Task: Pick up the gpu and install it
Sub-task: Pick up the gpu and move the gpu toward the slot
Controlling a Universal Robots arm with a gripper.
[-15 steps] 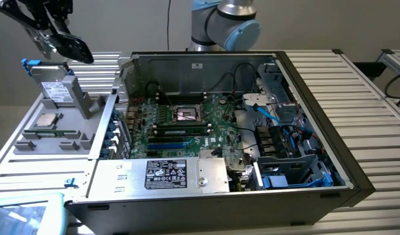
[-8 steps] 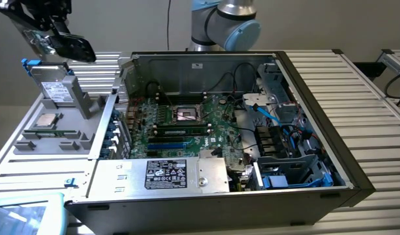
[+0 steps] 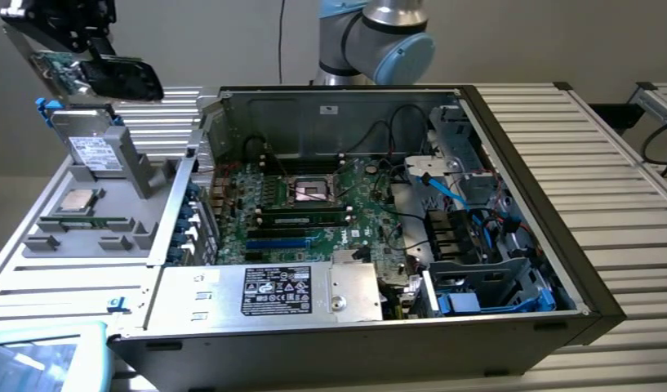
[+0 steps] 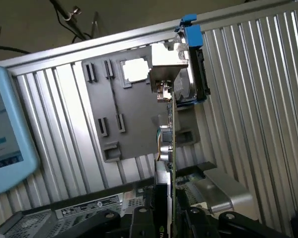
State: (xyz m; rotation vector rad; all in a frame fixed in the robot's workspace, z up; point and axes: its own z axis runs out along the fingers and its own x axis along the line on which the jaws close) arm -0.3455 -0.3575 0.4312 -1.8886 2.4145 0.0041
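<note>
**While gripped, the gpu (image 3: 120, 79) is hanging aloft**

The end effector (image 3: 88, 65) is clamping the card edge-on above the grey parts holder (image 4: 134, 114), off to the exterior view's left of the open computer case (image 3: 202, 327).

Silver-grey arm (image 3: 349, 37) with light-blue joint caps (image 3: 407, 55), ending in a black gripper (image 4: 167, 220).

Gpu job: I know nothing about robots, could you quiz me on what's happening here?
1. True or false: the end effector holds the gpu in the air, outside the case.
2. Where is the motherboard? A) inside the case B) in the end effector C) on the floor
3. Fill in: the case's side is ____.
Key: 1 true; 2 A; 3 open.
</note>
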